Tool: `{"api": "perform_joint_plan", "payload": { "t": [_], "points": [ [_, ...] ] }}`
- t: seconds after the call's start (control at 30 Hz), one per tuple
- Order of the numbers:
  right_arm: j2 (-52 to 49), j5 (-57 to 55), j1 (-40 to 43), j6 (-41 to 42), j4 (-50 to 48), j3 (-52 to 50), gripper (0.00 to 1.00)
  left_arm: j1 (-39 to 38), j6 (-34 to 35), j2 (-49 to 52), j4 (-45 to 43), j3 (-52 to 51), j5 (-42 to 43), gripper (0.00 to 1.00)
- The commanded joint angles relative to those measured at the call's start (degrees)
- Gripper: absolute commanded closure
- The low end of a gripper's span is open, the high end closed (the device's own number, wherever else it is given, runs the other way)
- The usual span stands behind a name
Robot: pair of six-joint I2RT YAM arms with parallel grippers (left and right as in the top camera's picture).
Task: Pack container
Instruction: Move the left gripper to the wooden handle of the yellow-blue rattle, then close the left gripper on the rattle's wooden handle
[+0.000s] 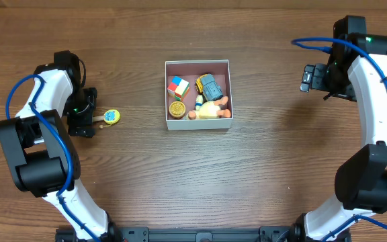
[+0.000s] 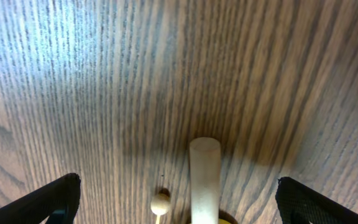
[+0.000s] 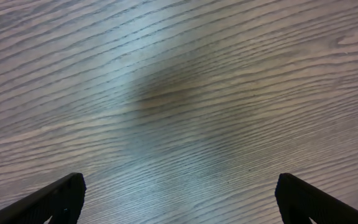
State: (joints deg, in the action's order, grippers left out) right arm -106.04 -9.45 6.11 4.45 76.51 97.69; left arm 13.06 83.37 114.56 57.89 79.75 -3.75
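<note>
The container (image 1: 198, 64), a square white-walled box with a pinkish inside, sits mid-table and holds several small toys: a colour cube (image 1: 178, 87), a round gold piece (image 1: 176, 109), a blue-yellow toy car (image 1: 209, 86) and a cream figure (image 1: 210, 109). A small yellow-and-blue rattle drum toy (image 1: 111, 116) lies on the table left of the box. My left gripper (image 1: 82, 114) is open right beside it; in the left wrist view its pale wooden handle (image 2: 204, 177) and a bead (image 2: 160, 203) lie between the fingers (image 2: 178, 199). My right gripper (image 1: 310, 78) is open and empty over bare table (image 3: 179, 199).
The wooden table (image 1: 261, 181) stretches around the box. The right arm (image 1: 371, 87) stands at the far right, the left arm (image 1: 35, 134) at the far left.
</note>
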Motion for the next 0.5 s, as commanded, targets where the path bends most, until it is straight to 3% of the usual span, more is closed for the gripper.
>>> {"api": "perform_joint_plan", "payload": {
  "t": [0.0, 0.47],
  "points": [
    [0.59, -0.83, 0.13, 0.02, -0.2, 0.24, 0.0, -0.11, -1.11, 1.4, -0.26, -1.07, -1.36, 0.0],
    [0.59, -0.83, 0.13, 0.02, -0.22, 0.24, 0.0, -0.13, -1.14, 1.4, -2.71, -3.63, -2.19, 0.0]
  ]
}}
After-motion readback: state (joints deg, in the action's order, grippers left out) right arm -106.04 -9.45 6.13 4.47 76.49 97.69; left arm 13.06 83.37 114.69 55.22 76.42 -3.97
